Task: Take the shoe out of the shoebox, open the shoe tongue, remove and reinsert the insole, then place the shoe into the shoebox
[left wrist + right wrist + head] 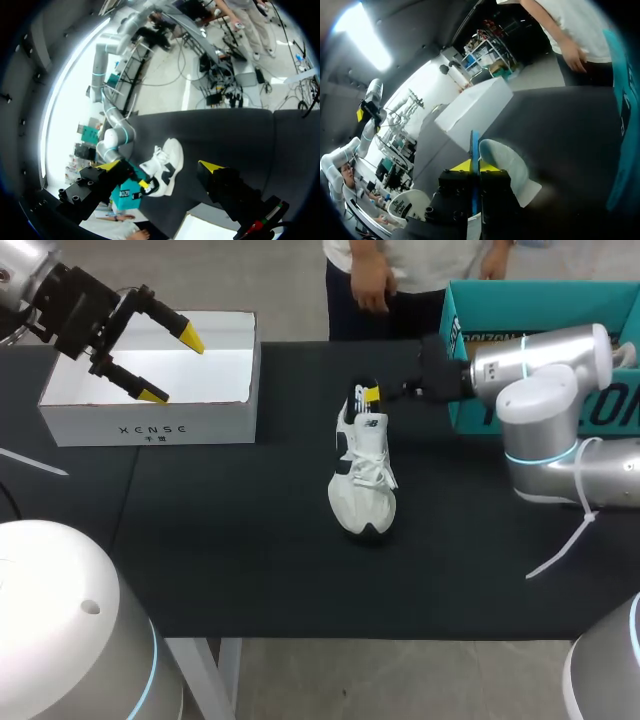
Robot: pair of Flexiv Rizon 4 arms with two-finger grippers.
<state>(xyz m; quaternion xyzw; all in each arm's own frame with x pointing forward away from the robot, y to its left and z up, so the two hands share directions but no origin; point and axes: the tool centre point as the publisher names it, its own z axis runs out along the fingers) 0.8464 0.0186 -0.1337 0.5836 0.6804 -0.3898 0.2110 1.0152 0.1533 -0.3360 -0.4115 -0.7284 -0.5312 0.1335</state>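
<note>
Matt white woven cloth on shoe (362,480), w/ smooth black panels, cloth laces. Matt white card for shoebox (90,420). Black, matt, cloth-like table (250,560). Smooth silver shell, slight sheen, on right arm (545,365). Matt black body, yellow plastic-looking tips on left gripper (171,366).

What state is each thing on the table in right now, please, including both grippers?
shoe: out of the box, upright on its sole on the table, laced.
shoebox: open, no shoe inside.
left gripper: open, holding nothing, above the shoebox.
right gripper: shut on the insole at the shoe's heel end.
</note>
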